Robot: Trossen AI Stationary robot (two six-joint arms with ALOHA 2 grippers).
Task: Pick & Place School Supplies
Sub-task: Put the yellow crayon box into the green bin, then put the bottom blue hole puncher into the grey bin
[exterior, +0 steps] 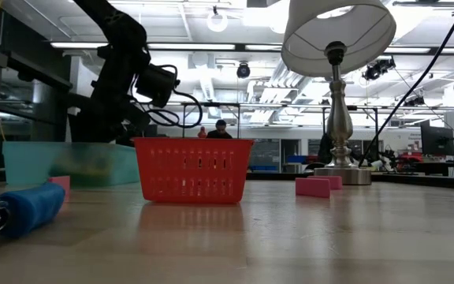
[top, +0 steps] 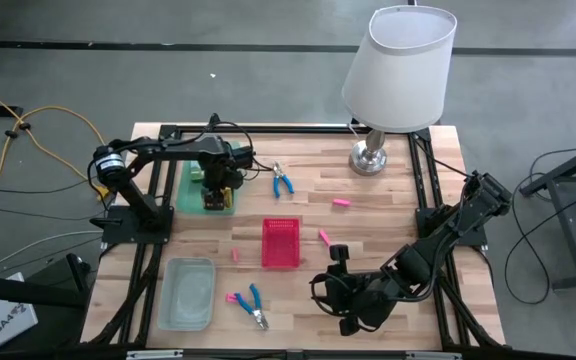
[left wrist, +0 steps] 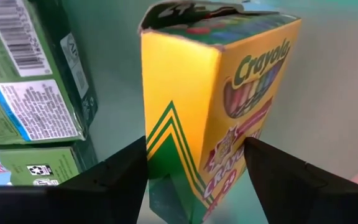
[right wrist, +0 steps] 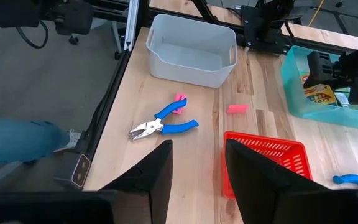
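**Q:** Left side first. Where is your left claw?

**A:** My left claw (left wrist: 195, 148) is down in the green tray (top: 190, 202), rear left of the table. It straddles the yellow-and-green crayon box (left wrist: 191, 81), which stands upright on the tray floor. Whether I am clamping it or only flanking it, I cannot tell. More green boxes (left wrist: 30, 87) lie flat just beside it in the same tray.

**Q:** And nearer the front?

**A:** The clear plastic bin (top: 173, 300) sits front left, apart from the tray. To its right, the blue-handled pliers (top: 252, 305) lie on bare wood with a pink block (top: 234, 297) touching the handles. A lone pink block (top: 235, 255) lies just left of the red basket (top: 280, 222).

**Q:** Middle of the table?

**A:** The basket stands at the centre. Behind it, near the tray, lies a second pair of pliers (top: 283, 182). To the right of the basket are a nearer pink block (top: 323, 237) and a farther pink block (top: 340, 203), both on the wood and apart from each other.

**Q:** Right side?

**A:** The lamp (top: 371, 158) stands rear right. My right claw (right wrist: 197, 152) hangs over the front right of the table, facing the basket and the front pliers. Its jaws are parted to a middling gap with nothing between them.
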